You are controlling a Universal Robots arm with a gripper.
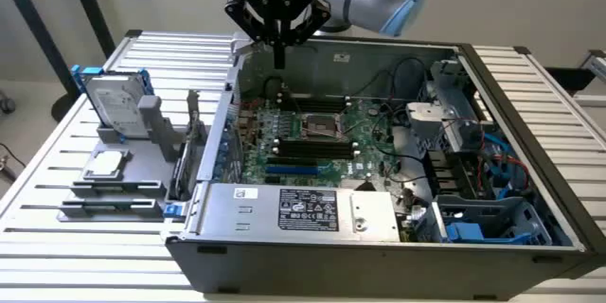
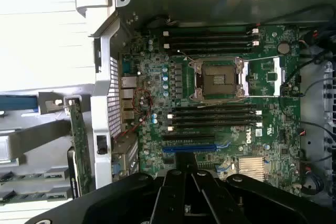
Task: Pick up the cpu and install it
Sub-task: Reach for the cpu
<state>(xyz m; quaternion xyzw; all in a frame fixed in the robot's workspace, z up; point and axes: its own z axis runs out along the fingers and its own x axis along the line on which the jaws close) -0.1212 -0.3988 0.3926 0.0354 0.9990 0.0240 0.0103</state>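
The cpu (image 1: pixel 104 163), a small flat silver-grey square, lies on a grey holder on the slatted table at the exterior view's left, outside the computer case. My gripper (image 1: pixel 279 60) hangs above the inside of the case, over the green motherboard (image 1: pixel 303 140), with its fingers pressed together and nothing between them. It is well away from the cpu. In the wrist view the black gripper (image 2: pixel 187 179) looks down on the motherboard (image 2: pixel 157 77), whose open cpu socket (image 2: pixel 218 80) has a metal frame around it. The same socket (image 1: pixel 322 127) sits mid-board in the exterior view.
An upright silver hard drive (image 1: pixel 118 108) with blue brackets stands behind the cpu. A grey power supply box (image 1: pixel 303 211) with a label fills the case's near side. Cables and drive bays (image 1: pixel 473 175) crowd the exterior view's right. Case walls (image 1: pixel 232 83) ring the board.
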